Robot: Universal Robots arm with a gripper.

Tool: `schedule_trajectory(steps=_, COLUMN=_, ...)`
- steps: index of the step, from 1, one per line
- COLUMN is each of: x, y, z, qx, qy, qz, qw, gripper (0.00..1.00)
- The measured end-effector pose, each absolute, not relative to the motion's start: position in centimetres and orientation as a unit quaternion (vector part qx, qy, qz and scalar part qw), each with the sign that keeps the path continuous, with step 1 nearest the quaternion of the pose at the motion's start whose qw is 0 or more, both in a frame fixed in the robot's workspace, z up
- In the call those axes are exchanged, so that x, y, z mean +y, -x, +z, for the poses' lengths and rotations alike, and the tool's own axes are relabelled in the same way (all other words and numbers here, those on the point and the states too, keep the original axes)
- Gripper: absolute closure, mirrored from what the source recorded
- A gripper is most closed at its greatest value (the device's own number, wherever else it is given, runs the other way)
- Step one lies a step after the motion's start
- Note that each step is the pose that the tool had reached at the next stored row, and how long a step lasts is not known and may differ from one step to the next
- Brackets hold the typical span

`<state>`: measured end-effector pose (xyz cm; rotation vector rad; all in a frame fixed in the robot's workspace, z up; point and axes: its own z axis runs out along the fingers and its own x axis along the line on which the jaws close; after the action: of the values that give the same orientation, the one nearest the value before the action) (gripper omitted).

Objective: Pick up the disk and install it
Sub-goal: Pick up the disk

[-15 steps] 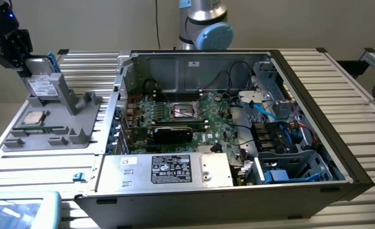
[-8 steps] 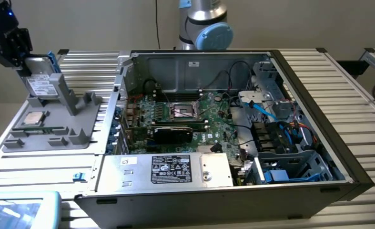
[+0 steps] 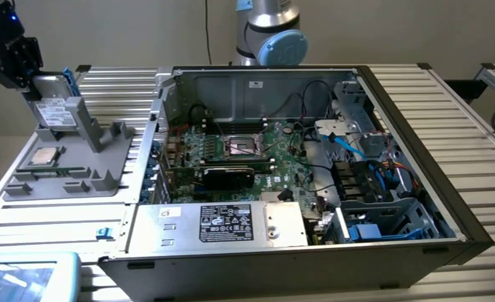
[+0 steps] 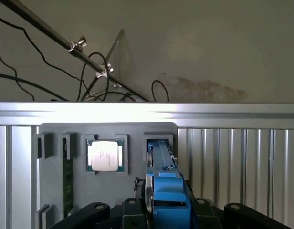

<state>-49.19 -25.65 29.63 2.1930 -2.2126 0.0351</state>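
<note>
The disk (image 3: 54, 108) is a silver drive with a white label in a blue carrier. It stands on edge, leaning, with its lower end in a slot of the grey fixture (image 3: 79, 179) at the exterior view's left. My gripper (image 3: 39, 85) comes down from above and is shut on the disk's upper end. In the wrist view the disk (image 4: 162, 179) appears edge-on as a blue strip running away from my gripper (image 4: 166, 212), with its far end in the fixture's slot (image 4: 159, 140).
A small square CPU chip (image 3: 44, 157) (image 4: 105, 156) lies in the fixture beside the disk's slot, and a green memory stick (image 4: 67, 176) lies further over. The open computer case (image 3: 173, 82) fills the middle, with a silver labelled box (image 3: 230, 223) and a drive cage (image 3: 382, 220) near its front.
</note>
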Motion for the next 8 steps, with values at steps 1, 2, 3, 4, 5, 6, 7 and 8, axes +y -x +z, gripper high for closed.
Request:
schedule_trajectory(steps=1, x=-25.65, y=49.19, z=29.61, qx=-0.71, qy=-0.704, qz=0.011, qw=0.013, gripper=0.63)
schedule_trajectory(steps=2, x=-25.65, y=49.19, z=29.58, qx=-0.71, qy=-0.704, qz=0.011, qw=0.013, gripper=0.63)
schedule_trajectory(steps=3, x=-25.65, y=49.19, z=29.56, qx=-0.71, qy=-0.704, qz=0.011, qw=0.013, gripper=0.63)
schedule_trajectory(steps=4, x=-25.65, y=49.19, z=29.56, qx=-0.71, qy=-0.704, qz=0.011, qw=0.013, gripper=0.63)
schedule_trajectory(steps=5, x=-25.65, y=49.19, z=29.56, qx=-0.71, qy=-0.704, qz=0.011, qw=0.013, gripper=0.63)
schedule_trajectory(steps=6, x=-25.65, y=49.19, z=29.56, qx=-0.71, qy=-0.704, qz=0.011, qw=0.013, gripper=0.63)
schedule_trajectory(steps=7, x=-25.65, y=49.18, z=29.56, qx=-0.71, qy=-0.704, qz=0.011, qw=0.013, gripper=0.63)
schedule_trajectory(steps=8, x=-25.65, y=49.19, z=29.58, qx=-0.71, qy=-0.704, qz=0.012, qw=0.013, gripper=0.63)
